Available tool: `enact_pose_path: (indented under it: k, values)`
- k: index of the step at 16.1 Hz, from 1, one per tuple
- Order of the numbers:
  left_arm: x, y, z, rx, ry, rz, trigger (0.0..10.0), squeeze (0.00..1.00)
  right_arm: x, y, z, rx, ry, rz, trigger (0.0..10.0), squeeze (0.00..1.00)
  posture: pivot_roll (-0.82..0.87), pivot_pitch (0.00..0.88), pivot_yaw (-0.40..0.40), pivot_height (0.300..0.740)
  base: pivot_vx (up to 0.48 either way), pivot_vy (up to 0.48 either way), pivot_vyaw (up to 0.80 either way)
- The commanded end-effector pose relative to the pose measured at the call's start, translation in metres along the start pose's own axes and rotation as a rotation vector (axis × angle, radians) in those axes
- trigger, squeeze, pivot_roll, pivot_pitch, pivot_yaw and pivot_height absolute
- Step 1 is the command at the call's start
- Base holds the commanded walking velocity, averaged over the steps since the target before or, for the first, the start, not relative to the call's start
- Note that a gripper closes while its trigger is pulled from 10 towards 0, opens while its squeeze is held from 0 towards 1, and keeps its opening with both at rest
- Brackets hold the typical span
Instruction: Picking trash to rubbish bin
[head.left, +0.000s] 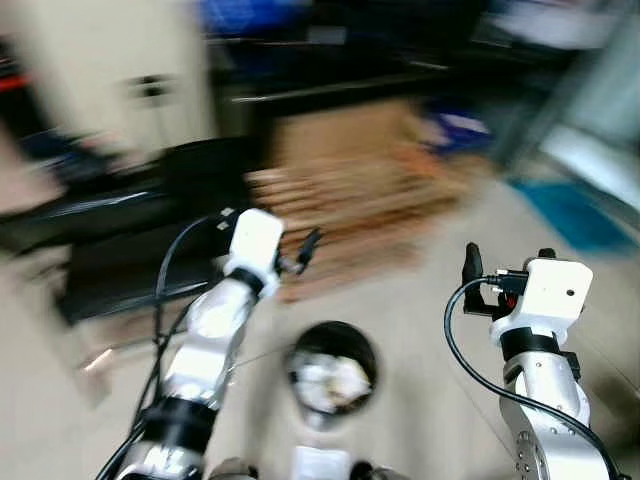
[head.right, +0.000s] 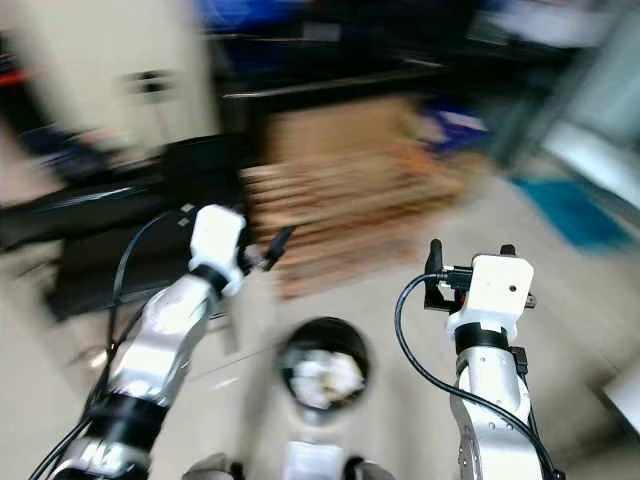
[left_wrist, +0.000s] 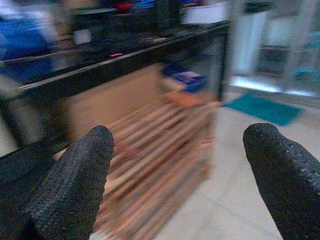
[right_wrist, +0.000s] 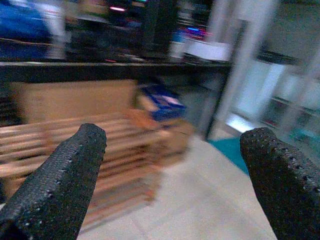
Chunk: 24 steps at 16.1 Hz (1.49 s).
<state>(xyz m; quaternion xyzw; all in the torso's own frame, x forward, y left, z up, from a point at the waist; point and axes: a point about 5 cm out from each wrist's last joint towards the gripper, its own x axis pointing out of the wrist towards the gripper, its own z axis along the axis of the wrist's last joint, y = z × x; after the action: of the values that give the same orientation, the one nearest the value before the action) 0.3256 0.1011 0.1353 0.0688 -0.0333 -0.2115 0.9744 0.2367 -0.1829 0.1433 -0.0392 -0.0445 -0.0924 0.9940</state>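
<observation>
Both pincers, left (left_wrist: 175, 170) and right (right_wrist: 172, 175), gape wide, empty, clear of bin (head.left: 331, 367)

Pale, smooth floor (head.left: 430, 380) beside raw slatted wood pallets (head.left: 350, 215). The bin (head.left: 330, 372) is dark with crumpled white paper inside. Silver glossy arms; black fingers (left_wrist: 75, 175) rough, pebbled, matt.

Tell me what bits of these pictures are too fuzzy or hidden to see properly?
- Head views: motion blur smears the dark shelves and the wooden pallets; nothing on the shelves can be identified.
- Rubbish bin: pale trash inside, too blurred to name.
- Left pincer and right pincer, both open: wrist views cut off the finger bases.
</observation>
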Motion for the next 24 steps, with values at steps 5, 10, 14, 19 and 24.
enact_pose_path:
  k: [5, 10, 14, 19, 24]
  values:
    - [0.010, -0.011, 0.010, -0.024, -0.009, -0.026, 10.0, 0.00, -0.002, -0.012, 0.005, -0.015, -0.005, -0.041, 10.0, 0.00, 0.14, 0.047, -0.044, 0.740, 0.000, 0.000, -0.80]
    - [0.015, -0.015, 0.011, -0.061, -0.002, -0.024, 10.0, 0.00, -0.001, -0.010, 0.006, -0.023, 0.000, -0.027, 10.0, 0.00, 0.13, 0.045, -0.050, 0.740, 0.000, 0.000, -0.80]
    - [0.016, -0.018, 0.010, -0.080, 0.003, -0.028, 10.0, 0.00, -0.001, -0.010, 0.007, -0.028, 0.003, -0.023, 10.0, 0.00, 0.13, 0.045, -0.053, 0.740, 0.000, 0.000, -0.80]
    - [0.016, -0.020, 0.010, -0.071, 0.005, -0.042, 10.0, 0.00, -0.002, -0.010, 0.007, -0.026, 0.004, -0.024, 10.0, 0.00, 0.12, 0.049, -0.051, 0.740, 0.000, 0.000, -0.73]
    - [0.016, -0.017, 0.008, -0.052, 0.014, -0.033, 10.0, 0.00, -0.001, -0.005, 0.007, -0.018, 0.001, -0.008, 10.0, 0.00, 0.13, 0.054, -0.048, 0.740, 0.000, -0.127, 0.00]
